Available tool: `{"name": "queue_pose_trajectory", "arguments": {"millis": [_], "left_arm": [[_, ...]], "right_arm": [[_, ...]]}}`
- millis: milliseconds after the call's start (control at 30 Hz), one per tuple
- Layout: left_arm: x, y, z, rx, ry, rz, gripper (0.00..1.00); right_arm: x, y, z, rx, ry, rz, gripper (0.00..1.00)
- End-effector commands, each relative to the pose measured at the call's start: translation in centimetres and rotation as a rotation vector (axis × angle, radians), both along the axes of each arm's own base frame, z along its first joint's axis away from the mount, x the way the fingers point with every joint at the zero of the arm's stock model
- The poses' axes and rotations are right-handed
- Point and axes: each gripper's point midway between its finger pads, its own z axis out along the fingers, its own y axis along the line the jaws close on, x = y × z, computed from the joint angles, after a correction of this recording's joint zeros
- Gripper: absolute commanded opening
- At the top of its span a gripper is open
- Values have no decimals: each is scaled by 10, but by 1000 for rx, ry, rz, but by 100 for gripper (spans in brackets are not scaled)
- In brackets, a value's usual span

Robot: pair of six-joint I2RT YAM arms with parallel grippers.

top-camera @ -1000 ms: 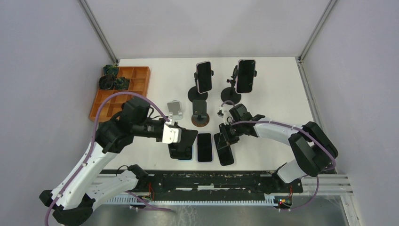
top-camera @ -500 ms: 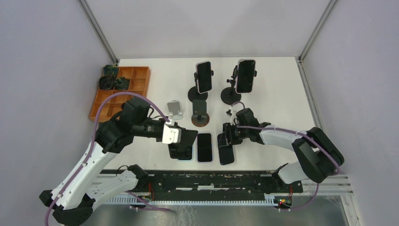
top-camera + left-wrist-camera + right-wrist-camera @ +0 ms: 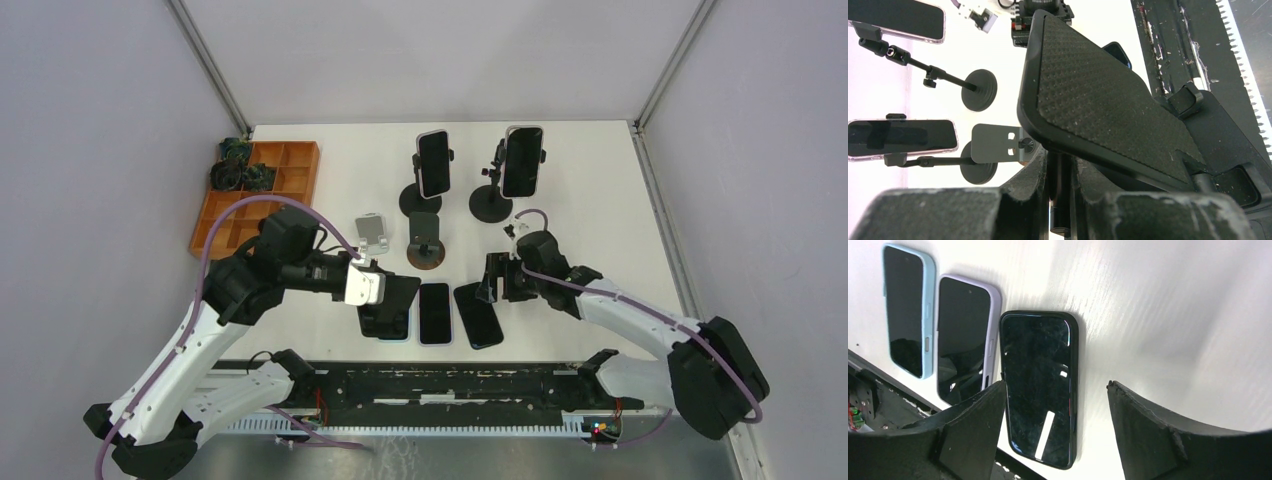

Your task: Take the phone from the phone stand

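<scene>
Black glass up, the black phone [image 3: 1040,385] lay flat on the worktop [image 3: 600,200] close to its near edge, rightmost in a row of three. Just beside it sat a lavender phone [image 3: 965,335], then a light-blue phone [image 3: 905,310].

Your right tool [image 3: 492,281] hovered by the black phone's far end, released. Its fingers [image 3: 1148,435] were spread wide, with the phone showing between them in the wrist view, and they gripped nothing.

Your left tool [image 3: 372,287] was clenched on a black slab [image 3: 1098,110] with a dimpled back, held tilted above the light-blue phone. You could not tell from either view whether that slab was a phone.

Crowding the middle of the worktop, just behind the row, stood a grey-plated stand [image 3: 425,245] on a brown base and a small white stand [image 3: 371,231], both near your left tool.

Toward the far edge, the left phone stand [image 3: 418,199] and the right phone stand [image 3: 490,204], on round black bases, each carried an upright phone, well apart from your left tool. An orange tray [image 3: 316,175] sat at the far left corner.
</scene>
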Motion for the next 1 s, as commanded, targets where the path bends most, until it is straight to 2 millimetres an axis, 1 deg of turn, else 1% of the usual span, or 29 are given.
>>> {"name": "queue_pose_trajectory", "arguments": {"millis": [0, 33, 100, 167, 200, 233, 300, 333, 367, 433, 500, 567, 633, 733, 833, 967], "left_arm": [[-3, -4, 21, -50, -61, -39, 2], [-3, -4, 22, -50, -60, -40, 2], [-3, -4, 20, -49, -57, -40, 2], [-4, -5, 18, -47, -44, -45, 2], [-5, -6, 17, -49, -37, -51, 2], [-5, -7, 17, -51, -29, -55, 2], [-6, -9, 16, -61, -14, -61, 2], [-6, -10, 17, -65, -13, -65, 2], [-6, -11, 17, -71, -14, -68, 2], [-6, -12, 18, -75, -13, -71, 2], [-5, -14, 19, -78, -14, -75, 2], [-5, -14, 20, -79, -15, -76, 2], [-5, -14, 21, -80, -18, -75, 2], [-5, -13, 21, -82, -21, -75, 2], [-7, -12, 22, -83, -24, -78, 2], [-11, -9, 17, -65, -26, -94, 2]], "right_arm": [[-2, -9, 20, -15, -60, -39, 81], [-7, -1, 29, 17, -91, -11, 82], [-18, 18, 55, 80, -175, 58, 84], [-35, 48, 95, 197, -294, 183, 86], [-51, 68, 124, 314, -359, 281, 86], [-62, 82, 156, 434, -439, 350, 88], [-85, 97, 202, 607, -534, 438, 90], [-93, 101, 221, 674, -575, 468, 90], [-97, 104, 237, 727, -610, 484, 89], [-107, 112, 258, 816, -627, 525, 85], [-116, 124, 273, 881, -632, 570, 81], [-124, 135, 283, 924, -645, 602, 78], [-128, 144, 291, 951, -658, 611, 77], [-130, 153, 296, 987, -668, 616, 74], [-132, 156, 301, 1028, -676, 610, 71], [-132, 155, 308, 1072, -695, 596, 69]]}}
